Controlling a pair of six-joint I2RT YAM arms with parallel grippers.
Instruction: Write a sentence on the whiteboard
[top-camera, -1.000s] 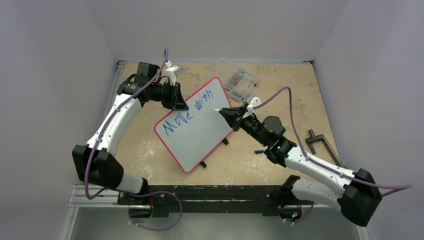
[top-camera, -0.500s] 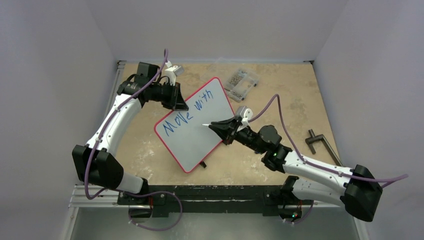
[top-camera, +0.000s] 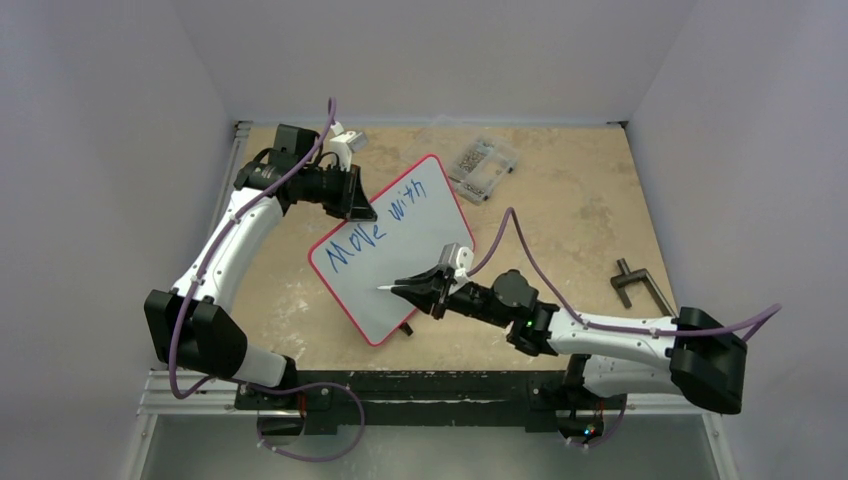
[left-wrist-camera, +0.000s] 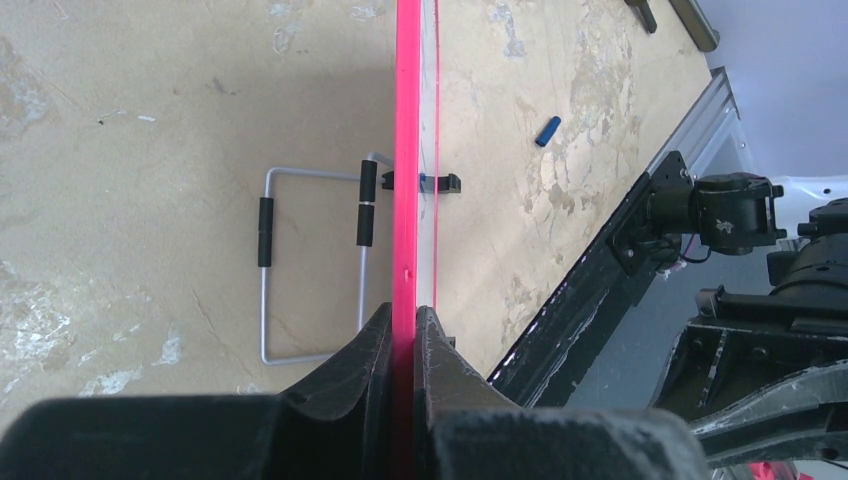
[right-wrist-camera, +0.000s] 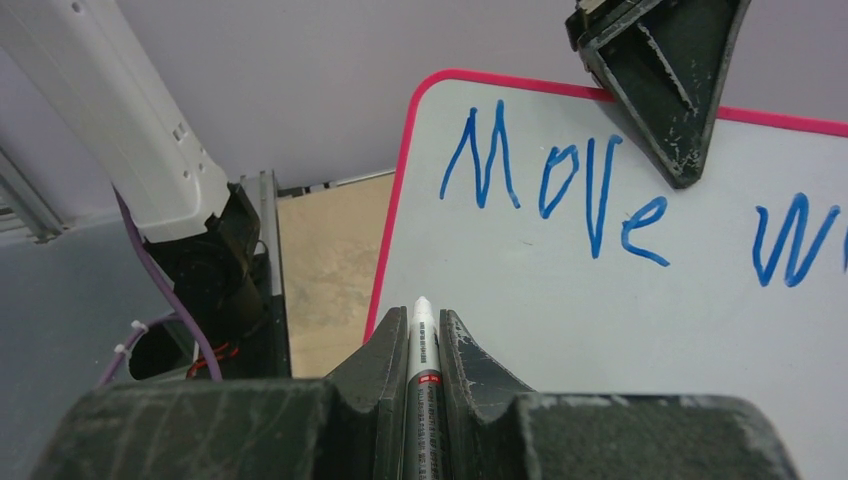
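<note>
Tan tabletop; screw box just beyond whiteboard; metal clamp far right.

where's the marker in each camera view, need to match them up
Top external: the marker is low centre, held by the right gripper, its tip at the blank lower part of the whiteboard.
Left wrist: not in it.
Right wrist: bottom centre, upright between that gripper's jaws, pointing at the board.
Shared landmark: the board's red rim, seen in all three.
</note>
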